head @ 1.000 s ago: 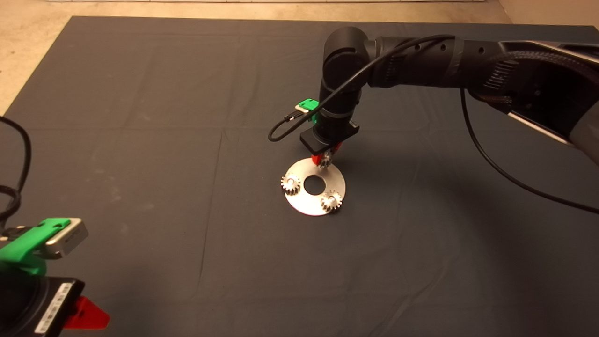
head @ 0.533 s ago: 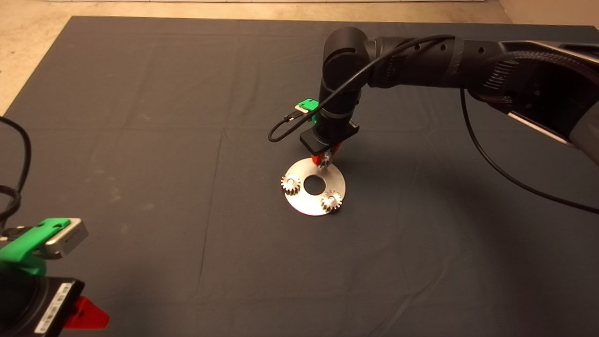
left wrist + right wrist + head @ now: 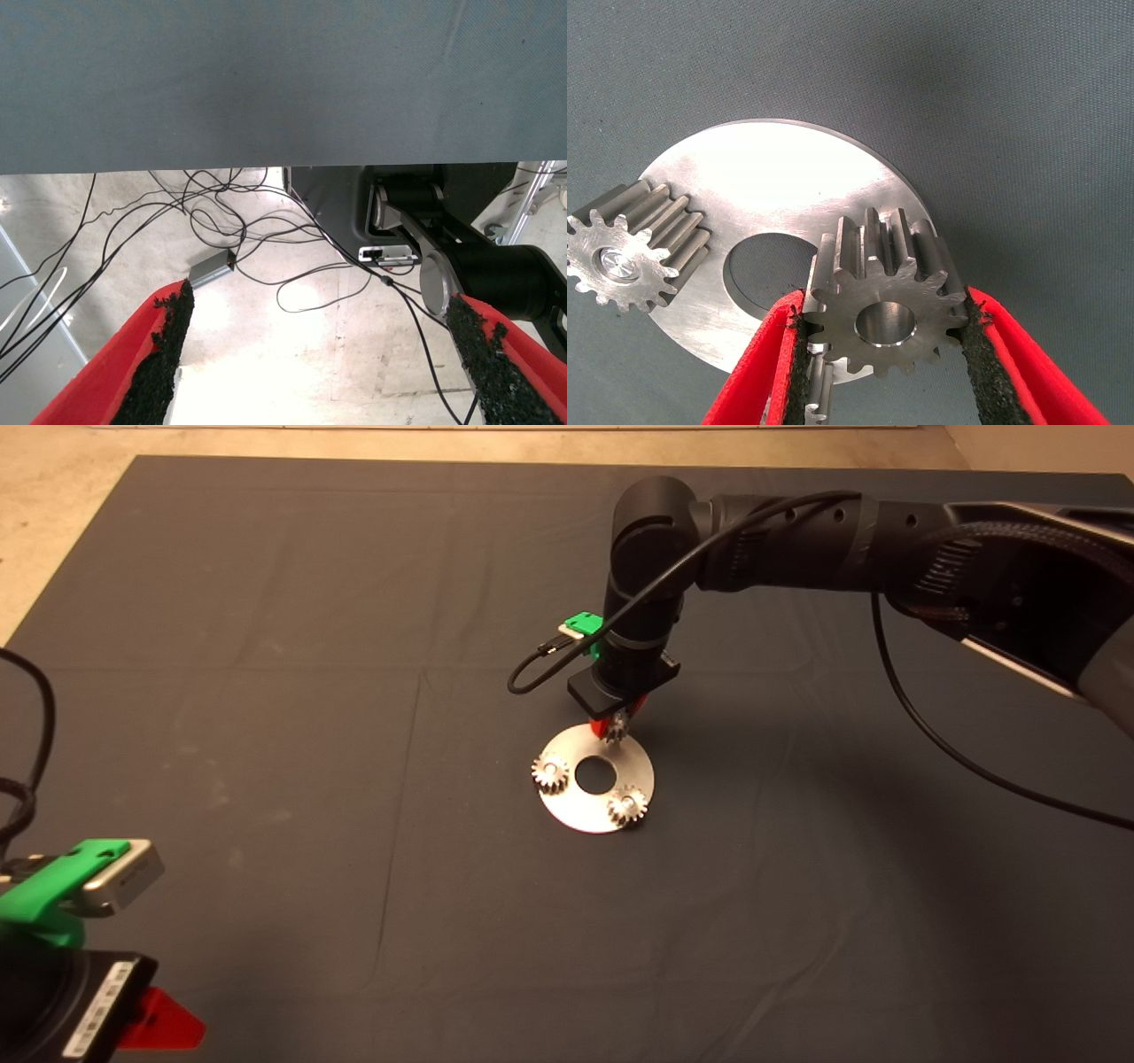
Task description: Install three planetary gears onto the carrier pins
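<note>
The shiny round disc (image 3: 580, 815) with a large centre hole lies mid-mat; it also shows in the right wrist view (image 3: 771, 186). Two planetary gears (image 3: 550, 772) (image 3: 627, 806) sit on carrier pins near its rim. One seated gear (image 3: 633, 252) shows its pin top (image 3: 616, 263) in its bore. My right gripper (image 3: 615, 728) is shut on the third gear (image 3: 884, 301), held flat just above the disc's far rim between the black pads (image 3: 976, 354). The third pin is hidden under that gear. My left gripper (image 3: 159, 1020) is parked at the mat's lower left, fingers open (image 3: 319, 372).
The dark mat (image 3: 266, 691) spreads wide around the disc. A black cable (image 3: 939, 735) hangs from the right arm over the mat's right side. The left wrist view looks past the mat edge at floor cables (image 3: 221, 230) and a robot base (image 3: 425, 230).
The right gripper and its gear have stayed in place over the disc. The parked left gripper has shifted very slightly.
</note>
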Robot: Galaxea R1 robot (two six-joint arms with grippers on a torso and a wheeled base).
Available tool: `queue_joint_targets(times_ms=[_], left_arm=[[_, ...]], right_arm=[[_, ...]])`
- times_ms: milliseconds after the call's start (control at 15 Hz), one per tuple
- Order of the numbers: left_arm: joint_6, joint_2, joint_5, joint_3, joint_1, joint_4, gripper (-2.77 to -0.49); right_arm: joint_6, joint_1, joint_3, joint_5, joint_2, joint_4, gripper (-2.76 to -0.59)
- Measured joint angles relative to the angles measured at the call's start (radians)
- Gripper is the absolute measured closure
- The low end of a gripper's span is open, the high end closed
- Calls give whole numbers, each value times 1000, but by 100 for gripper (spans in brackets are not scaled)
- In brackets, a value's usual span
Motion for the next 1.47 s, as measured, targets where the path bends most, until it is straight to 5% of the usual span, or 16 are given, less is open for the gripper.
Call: queue_joint_targets(times_ms=[1467], left_arm=[[0, -2, 0, 0, 0, -1, -204]], right_arm=[[-12, 0, 0, -4, 4, -19, -106]])
